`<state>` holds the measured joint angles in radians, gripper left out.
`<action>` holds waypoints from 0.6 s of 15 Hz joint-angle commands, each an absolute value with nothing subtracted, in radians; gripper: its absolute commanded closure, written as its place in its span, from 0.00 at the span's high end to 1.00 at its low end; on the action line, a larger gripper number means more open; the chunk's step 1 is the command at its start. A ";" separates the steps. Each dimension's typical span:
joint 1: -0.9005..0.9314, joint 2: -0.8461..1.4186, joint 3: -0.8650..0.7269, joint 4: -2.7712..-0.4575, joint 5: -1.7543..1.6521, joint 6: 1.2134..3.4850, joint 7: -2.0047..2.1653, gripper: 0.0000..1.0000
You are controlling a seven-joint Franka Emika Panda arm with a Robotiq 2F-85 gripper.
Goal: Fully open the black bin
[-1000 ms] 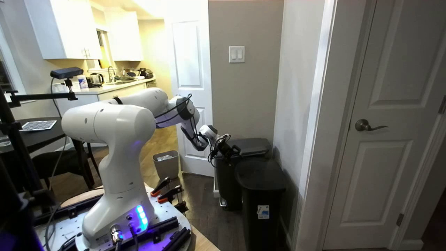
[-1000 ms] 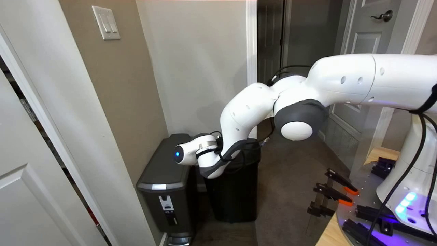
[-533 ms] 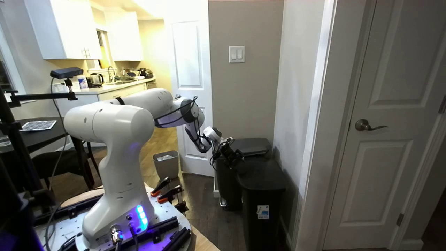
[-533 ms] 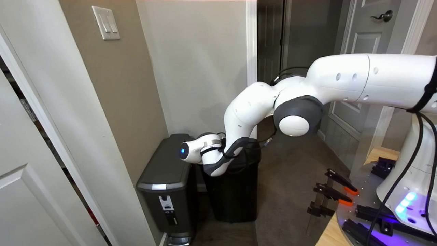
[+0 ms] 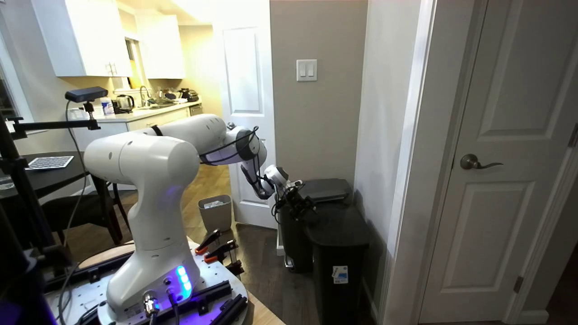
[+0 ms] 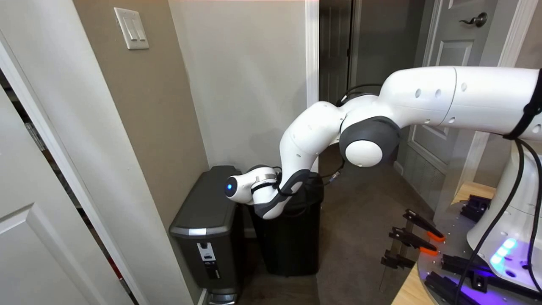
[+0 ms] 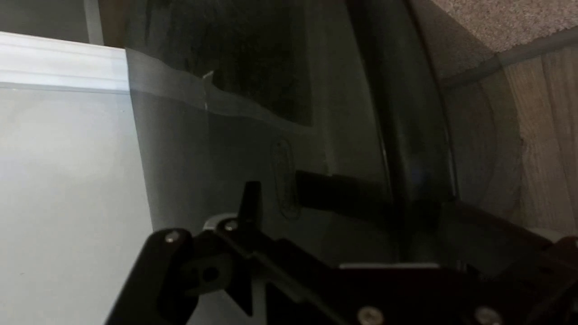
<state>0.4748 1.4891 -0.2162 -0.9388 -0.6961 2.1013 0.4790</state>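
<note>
Presently, gripper (image 7: pixel 336 207) held over black bin (image 5: pixel 341 255), jaws parted, contact not determinable | lid (image 7: pixel 244 149) seen lying flat | black bin set beside pale wall (image 5: pixel 388 90) | dark grey bin (image 6: pixel 203 212) placed just alongside | light switch (image 5: pixel 307 71) mounted higher up, on beige wall (image 5: pixel 316 131)

Exposure uneven. In an exterior view, warm kitchen light blows out the white cabinets (image 5: pixel 101 40); black bin (image 5: pixel 342 253) dim, detail lost. Blue-purple glow around base lights (image 5: pixel 184 280) in both exterior views. Soft streaks and faint shadow on pale wall (image 6: pixel 250 84). Wrist view: murky, low contrast, soft foreground, reflections on the dark lid (image 7: pixel 226 149).
</note>
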 commanded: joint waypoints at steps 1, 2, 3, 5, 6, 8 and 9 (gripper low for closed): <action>0.439 1.489 -0.164 -0.932 -0.671 2.164 0.461 1.00; 0.447 1.489 -0.168 -0.929 -0.674 2.171 0.474 1.00; 0.466 1.489 -0.179 -0.924 -0.680 2.163 0.493 1.00; 0.490 1.489 -0.191 -0.916 -0.688 2.148 0.512 1.00; 0.502 1.489 -0.197 -0.913 -0.691 2.138 0.523 1.00; 0.518 1.489 -0.206 -0.913 -0.697 2.136 0.536 1.00; 0.522 1.489 -0.208 -0.914 -0.698 2.134 0.537 1.00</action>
<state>0.5004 1.4886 -0.1879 -0.9097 -0.6890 2.1464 0.5003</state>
